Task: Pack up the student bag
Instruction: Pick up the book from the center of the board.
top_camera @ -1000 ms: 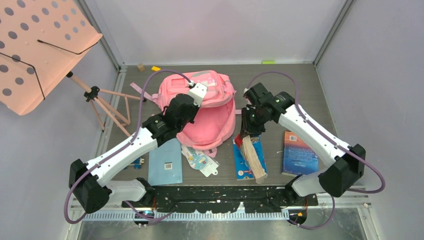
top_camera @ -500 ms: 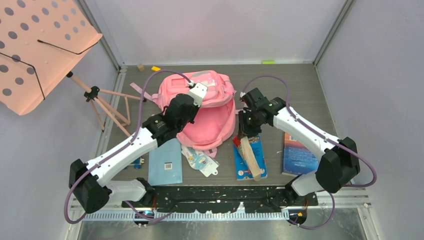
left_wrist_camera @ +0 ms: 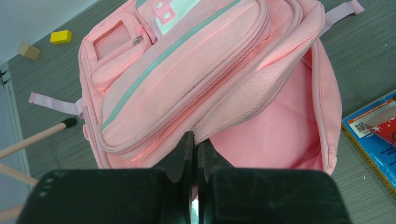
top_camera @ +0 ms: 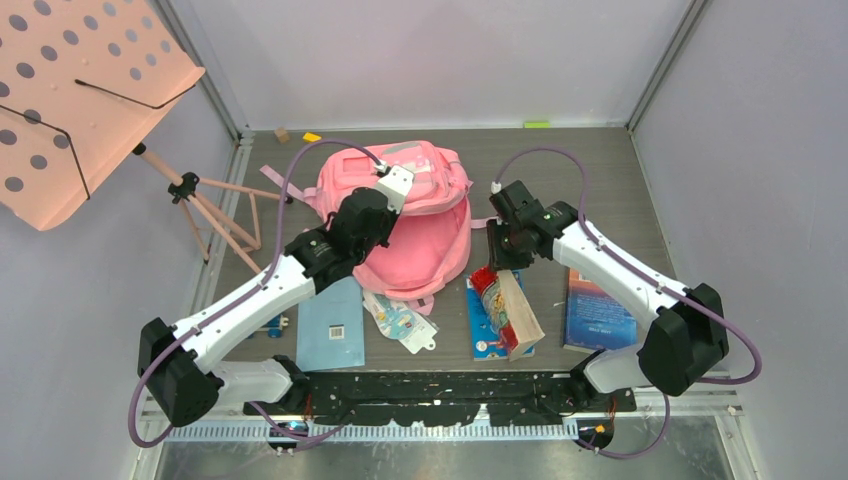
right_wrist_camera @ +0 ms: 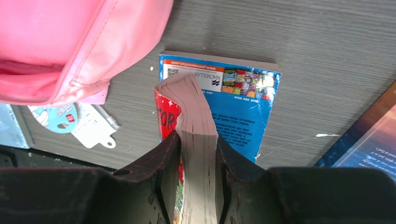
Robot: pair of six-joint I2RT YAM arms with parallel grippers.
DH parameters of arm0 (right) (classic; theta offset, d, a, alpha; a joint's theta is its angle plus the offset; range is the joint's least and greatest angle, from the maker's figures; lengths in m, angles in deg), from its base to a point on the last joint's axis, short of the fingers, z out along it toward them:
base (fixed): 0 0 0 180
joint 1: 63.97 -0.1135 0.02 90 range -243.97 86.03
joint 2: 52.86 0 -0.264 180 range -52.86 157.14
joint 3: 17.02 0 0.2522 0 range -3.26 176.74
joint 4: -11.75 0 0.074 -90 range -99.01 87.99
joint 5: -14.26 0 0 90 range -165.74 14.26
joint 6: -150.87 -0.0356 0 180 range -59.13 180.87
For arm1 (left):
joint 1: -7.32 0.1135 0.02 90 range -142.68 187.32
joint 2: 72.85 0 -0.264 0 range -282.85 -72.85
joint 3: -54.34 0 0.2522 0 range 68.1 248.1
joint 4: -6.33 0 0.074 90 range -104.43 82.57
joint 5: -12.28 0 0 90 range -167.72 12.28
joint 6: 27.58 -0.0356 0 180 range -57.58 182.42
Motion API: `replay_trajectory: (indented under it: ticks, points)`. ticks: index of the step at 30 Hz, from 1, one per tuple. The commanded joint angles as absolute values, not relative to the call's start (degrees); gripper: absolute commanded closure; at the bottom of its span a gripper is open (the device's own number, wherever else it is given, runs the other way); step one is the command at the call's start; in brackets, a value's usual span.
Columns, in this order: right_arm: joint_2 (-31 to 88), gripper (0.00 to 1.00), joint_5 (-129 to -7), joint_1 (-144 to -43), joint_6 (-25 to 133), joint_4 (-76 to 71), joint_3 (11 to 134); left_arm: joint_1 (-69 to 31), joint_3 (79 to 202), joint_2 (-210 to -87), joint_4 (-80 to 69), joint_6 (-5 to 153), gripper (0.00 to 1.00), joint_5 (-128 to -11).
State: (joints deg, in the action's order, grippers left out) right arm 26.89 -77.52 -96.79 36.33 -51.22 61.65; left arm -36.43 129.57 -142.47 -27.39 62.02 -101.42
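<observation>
Evidently mid-packing: the student bag [top_camera: 425,240] lay at frame centre, its rim pinched by the closed left gripper [left_wrist_camera: 191,151]. Just right of it, the right gripper [right_wrist_camera: 198,154] clamped a paperback [right_wrist_camera: 191,102], which probably needed swinging left into the opening.

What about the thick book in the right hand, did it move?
Yes. The thick book, pinched in the right hand, came down and rolled: its red cover was mostly hidden from above before and now shows.
</observation>
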Motion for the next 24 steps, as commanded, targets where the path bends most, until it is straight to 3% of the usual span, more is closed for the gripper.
replay_trajectory:
  ticks: [1,11,17,21,23,24]
  points:
    - [27.1,0.62,-81.8,-96.5,37.5,-52.4,59.4,-36.0,130.1,-142.0,-23.7,63.2,1.0,-101.8]
    - [23.9,0.34,-77.7,-96.5,35.7,-53.5,57.8,-36.0,130.1,-142.5,-23.8,63.3,1.0,-101.6]
    - [21.5,0.31,-75.0,-96.5,34.7,-53.2,55.9,-36.0,130.1,-142.6,-23.8,63.4,1.0,-101.5]
    - [19.6,0.39,-73.3,-96.5,34.1,-52.1,54.5,-36.0,130.1,-142.6,-23.8,63.5,1.0,-101.5]
    - [18.3,0.5,-72.4,-96.5,33.7,-51.0,53.8,-36.0,130.1,-142.6,-23.8,63.5,1.0,-101.5]
    - [17.4,0.64,-71.9,-96.5,33.5,-50.6,53.5,-36.0,130.1,-142.5,-23.8,63.5,1.0,-101.5]
